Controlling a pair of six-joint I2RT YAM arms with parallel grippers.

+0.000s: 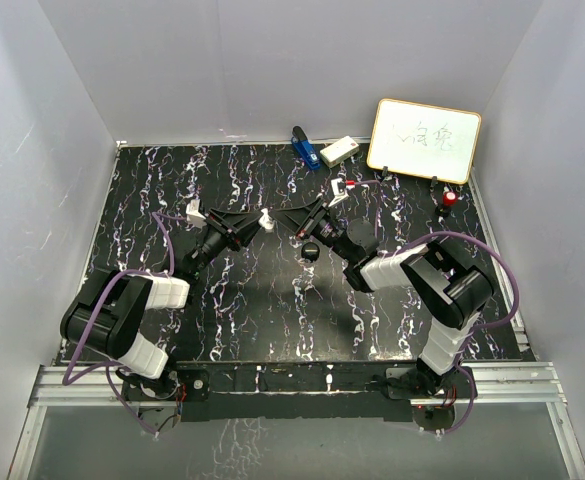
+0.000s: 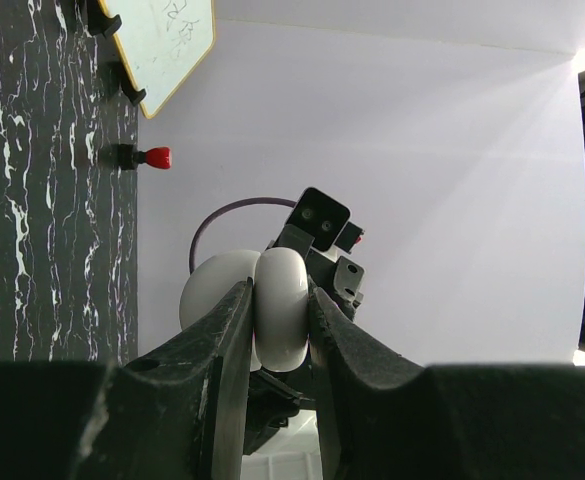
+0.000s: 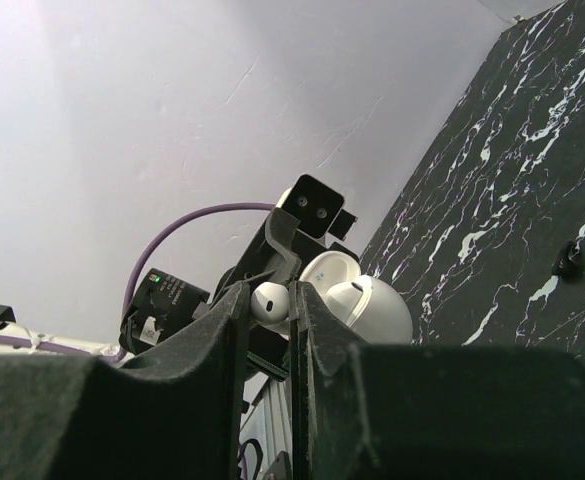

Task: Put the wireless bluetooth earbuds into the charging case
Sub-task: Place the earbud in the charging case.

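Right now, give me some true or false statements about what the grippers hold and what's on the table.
The left gripper is shut on the white charging case. True.
The right gripper is empty. False: it pinches a white earbud.
The whiteboard lies flat on the table. False: it stands propped up at the far right.
A small black piece lies on the table near the grippers. True.

overhead plus facing wrist views (close)

One earbud (image 3: 270,300) (clearly seen), one charging case (image 2: 280,310), one whiteboard (image 1: 424,140).
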